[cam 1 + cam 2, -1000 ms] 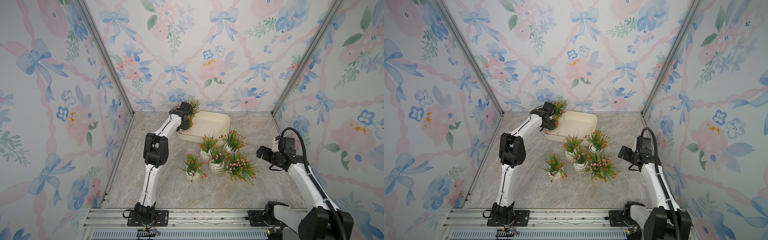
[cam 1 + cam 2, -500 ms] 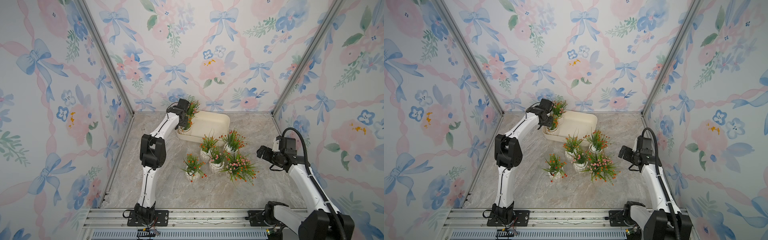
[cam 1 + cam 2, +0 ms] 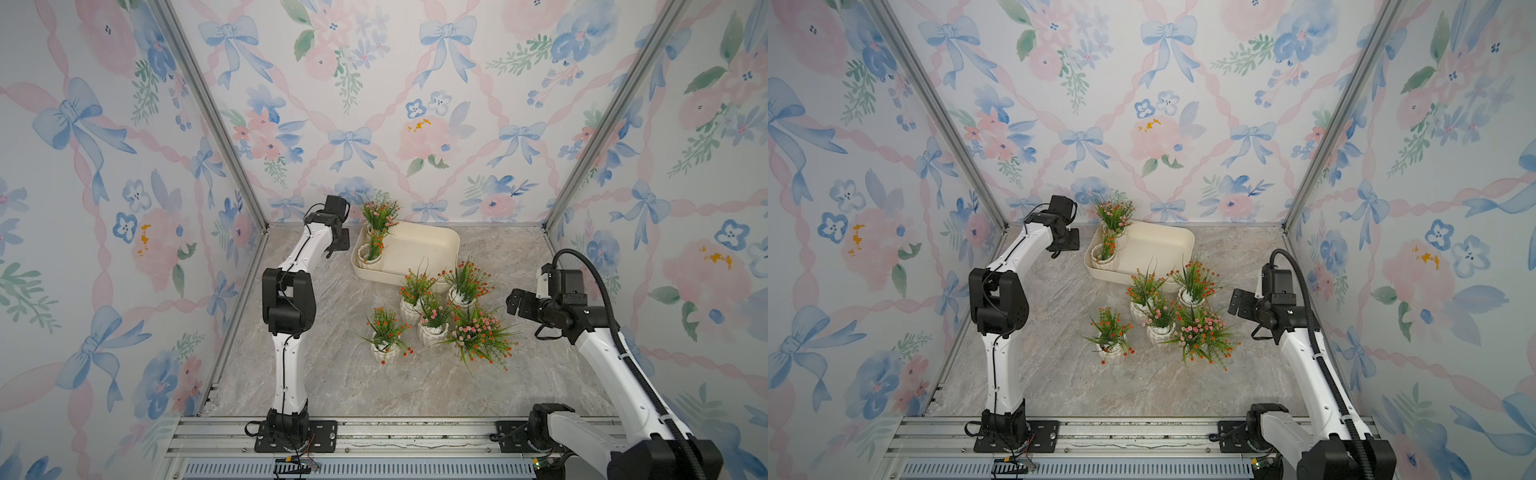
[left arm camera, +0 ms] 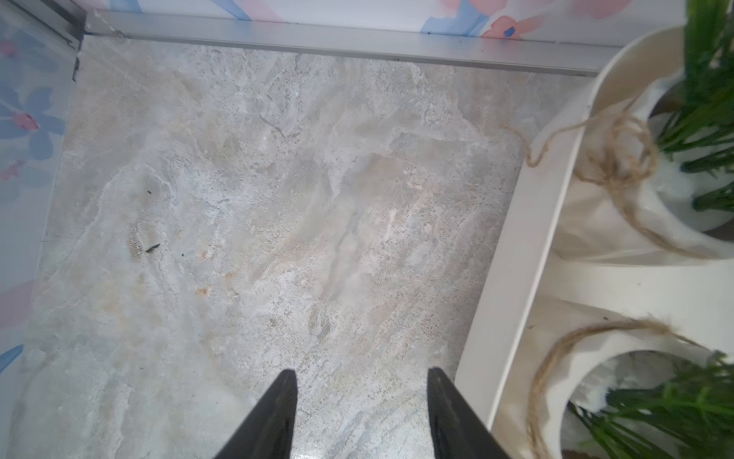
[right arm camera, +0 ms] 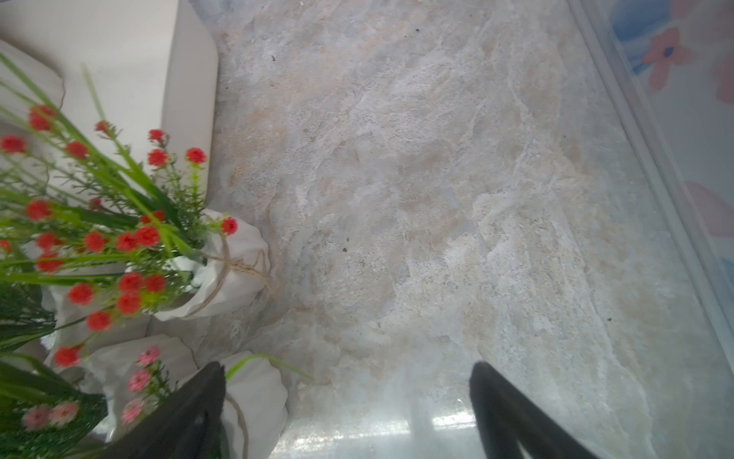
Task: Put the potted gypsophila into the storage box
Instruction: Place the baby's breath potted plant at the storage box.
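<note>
Marble tabletop [image 3: 332, 374]: five pots [image 3: 432, 330] stand loose just left of my right claw [image 3: 514, 303], which gapes empty and is nearest. Two more sit in the left end of the box [image 3: 428, 245]; my left claw [image 4: 361, 372], released, hangs beside it.

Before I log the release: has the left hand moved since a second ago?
Yes: the left hand has backed leftward off the storage box rim, now beside it.

Inside the storage box [image 3: 419, 249], at its left end: two potted gypsophila [image 3: 370, 259], one behind the other. On the table [image 3: 332, 374] before the box: five more, clustered, rearmost two near its front wall. Just left of the box: left gripper [image 3: 337, 246]. Right of and before it, well apart: right gripper [image 3: 513, 303].
</note>
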Action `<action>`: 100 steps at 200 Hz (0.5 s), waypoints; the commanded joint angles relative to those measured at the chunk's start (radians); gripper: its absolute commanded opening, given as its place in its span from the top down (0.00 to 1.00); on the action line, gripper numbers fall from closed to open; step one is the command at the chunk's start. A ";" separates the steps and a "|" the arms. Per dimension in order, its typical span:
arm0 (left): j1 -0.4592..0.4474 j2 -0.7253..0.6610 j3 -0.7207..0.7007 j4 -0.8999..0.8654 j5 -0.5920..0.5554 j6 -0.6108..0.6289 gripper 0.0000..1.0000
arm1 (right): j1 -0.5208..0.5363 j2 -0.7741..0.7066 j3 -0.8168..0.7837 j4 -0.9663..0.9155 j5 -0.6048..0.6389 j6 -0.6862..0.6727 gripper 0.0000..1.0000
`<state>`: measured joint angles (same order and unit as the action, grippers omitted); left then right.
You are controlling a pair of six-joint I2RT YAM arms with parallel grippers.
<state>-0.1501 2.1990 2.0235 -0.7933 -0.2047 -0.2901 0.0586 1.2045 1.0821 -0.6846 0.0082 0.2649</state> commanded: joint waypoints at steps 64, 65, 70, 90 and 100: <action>0.011 -0.336 -0.287 0.090 0.099 -0.043 0.20 | 0.406 0.039 0.350 -0.250 0.200 0.004 0.00; 0.011 -0.341 -0.293 0.092 0.099 -0.044 0.20 | 0.413 0.042 0.352 -0.250 0.202 0.005 0.00; 0.012 -0.365 -0.326 0.104 0.101 -0.045 0.19 | 0.442 0.050 0.367 -0.255 0.210 0.014 0.00; 0.014 -0.470 -0.458 0.152 0.113 -0.040 0.16 | 0.559 0.095 0.410 -0.263 0.230 0.055 0.01; 0.019 -0.513 -0.515 0.176 0.131 -0.034 0.15 | 0.622 0.127 0.432 -0.269 0.243 0.081 0.02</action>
<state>-0.1421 1.7679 1.6222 -0.6788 -0.1131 -0.3229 0.5659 1.2530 1.4643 -0.8833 0.1944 0.2832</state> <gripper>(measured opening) 0.836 0.984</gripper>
